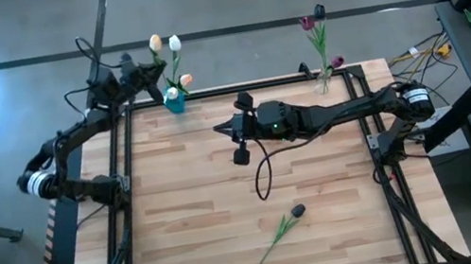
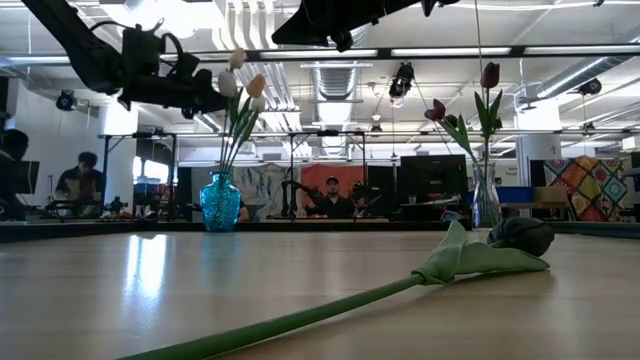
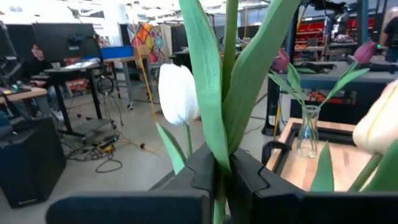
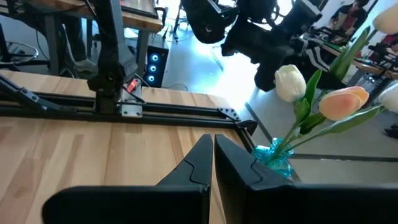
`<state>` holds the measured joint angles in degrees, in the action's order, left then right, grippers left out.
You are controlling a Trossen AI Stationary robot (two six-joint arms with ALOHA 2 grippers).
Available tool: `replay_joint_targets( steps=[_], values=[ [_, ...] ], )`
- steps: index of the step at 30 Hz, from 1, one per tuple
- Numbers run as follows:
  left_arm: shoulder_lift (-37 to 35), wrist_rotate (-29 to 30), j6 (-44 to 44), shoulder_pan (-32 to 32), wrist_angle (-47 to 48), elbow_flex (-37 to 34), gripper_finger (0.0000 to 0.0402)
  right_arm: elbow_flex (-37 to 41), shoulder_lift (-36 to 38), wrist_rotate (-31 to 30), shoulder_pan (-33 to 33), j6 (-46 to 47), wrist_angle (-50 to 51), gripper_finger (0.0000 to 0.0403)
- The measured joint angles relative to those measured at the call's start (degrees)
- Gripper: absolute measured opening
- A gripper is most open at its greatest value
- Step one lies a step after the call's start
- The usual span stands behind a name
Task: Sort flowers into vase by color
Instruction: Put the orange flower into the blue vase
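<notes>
A blue vase [image 1: 175, 101] stands at the table's far left edge with a white tulip [image 4: 289, 81] and a peach tulip [image 4: 342, 102] in it. My left gripper [image 1: 158, 71] hangs level just above the vase, shut on another tulip's stem [image 3: 225, 93]; that tulip's head lies outside the left wrist view. A dark-headed tulip [image 1: 297, 210] lies flat on the table near the front. My right gripper [image 1: 219, 131] hovers shut and holds nothing over the table's middle [image 4: 212, 146]. My left gripper pinches a tulip's green stem and its leaves [image 3: 224, 146] between its two fingers. The fingers lie level, coming from the table's left, across the stem. The stem stands upright and rises above the fingers; its lower end is hidden by the gripper.
A clear glass vase [image 1: 324, 79] with pink and dark purple tulips [image 2: 489, 75] stands at the far right edge. Black frame rails [image 1: 131, 169] run along the table's sides. Bare wood lies between the vases and around the lying tulip. People sit beyond the table [image 2: 331, 200].
</notes>
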<state>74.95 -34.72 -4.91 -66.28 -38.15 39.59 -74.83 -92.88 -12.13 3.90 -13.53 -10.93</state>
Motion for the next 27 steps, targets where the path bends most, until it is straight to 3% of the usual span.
replay_joint_targets(
  steps=[7,20,27],
  values=[
    [1.7,-0.5,0.9,0.0,0.0,0.0,0.0033,0.0,0.0,0.0,0.0,0.0,0.2,0.0011],
    [0.2,-0.5,-0.4,-0.3,0.0,-0.5,0.0127,0.0,0.0,0.0,0.0,0.0,0.8,0.0011],
    [-1.3,-0.4,-4.0,-0.3,-2.1,-4.3,0.0136,0.0,0.0,0.0,0.0,0.0,1.1,0.0011]
  ],
)
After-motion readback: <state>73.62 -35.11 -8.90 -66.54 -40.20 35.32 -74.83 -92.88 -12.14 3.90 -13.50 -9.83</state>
